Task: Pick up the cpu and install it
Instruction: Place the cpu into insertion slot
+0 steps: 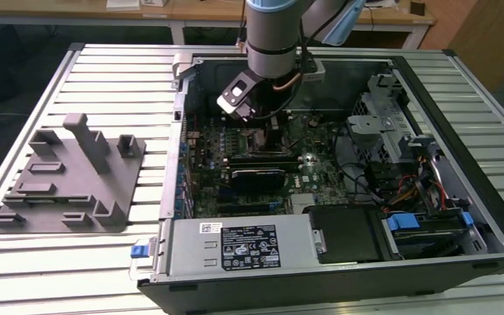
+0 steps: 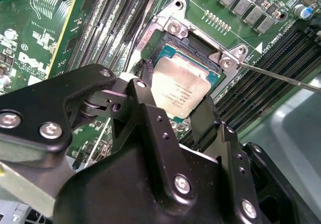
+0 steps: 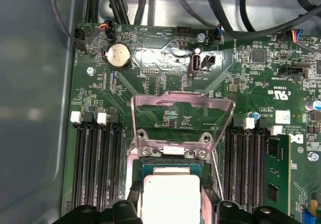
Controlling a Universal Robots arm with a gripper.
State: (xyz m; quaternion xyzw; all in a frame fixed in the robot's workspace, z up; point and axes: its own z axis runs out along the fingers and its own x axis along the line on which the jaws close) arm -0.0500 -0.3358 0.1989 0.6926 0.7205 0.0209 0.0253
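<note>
Gripper [image 2: 171,98] is down inside the open computer case [image 1: 490,220], low over the motherboard [image 3: 165,73], and its two black fingers [image 2: 142,86] are clamped on the cpu [image 2: 181,86], one on each opposite edge. In both wrist views the silver top faces up, squarely over the socket [image 3: 170,168], with a thin teal strip of the chip's circuit board peeking out along one edge. Whether the chip has dropped fully into its seat I cannot tell.

The socket's metal load plate [image 3: 183,116] stands swung open, hinged at the socket's far side in the first wrist view. A thin retention lever [image 2: 281,77] pokes out sideways from the socket corner in the second wrist view. Rows of black memory slots [image 3: 98,169] flank the socket on both sides, and a round coin battery [image 3: 118,56] sits farther off on the board.

On the exterior view's left, well apart from the case, the grey plastic fixture [image 1: 68,177] with upright posts rests on the slatted table [image 1: 86,266]. A power supply [image 1: 239,246] fills the case's near edge.
</note>
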